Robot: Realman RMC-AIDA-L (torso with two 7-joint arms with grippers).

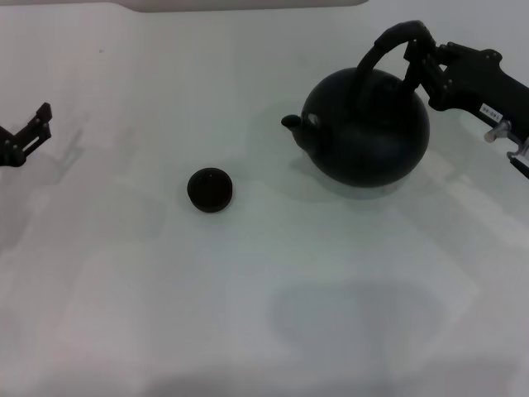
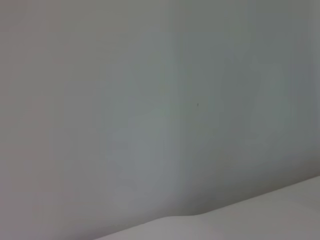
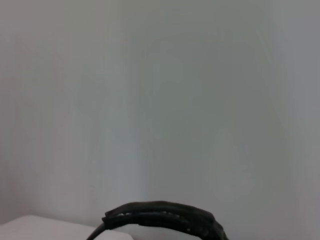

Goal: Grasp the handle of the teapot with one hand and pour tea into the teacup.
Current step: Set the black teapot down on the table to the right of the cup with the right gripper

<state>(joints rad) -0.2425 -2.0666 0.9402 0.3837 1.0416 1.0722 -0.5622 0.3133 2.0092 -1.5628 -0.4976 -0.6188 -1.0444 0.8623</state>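
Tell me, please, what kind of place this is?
Probably a robot test bench, not a home: a bare white table holds only a teapot and a teacup, with the right hand at the teapot's handle and the left hand parked aside.

The work surface is a plain white table with a smooth matte finish that fills almost the whole head view. Along the far edge, a darker, greyish cut-out runs from left of centre toward the right. In both wrist views the pale surface shows as one even field, with a lighter white band crossing one corner of the left wrist view and a similar patch in the right wrist view.
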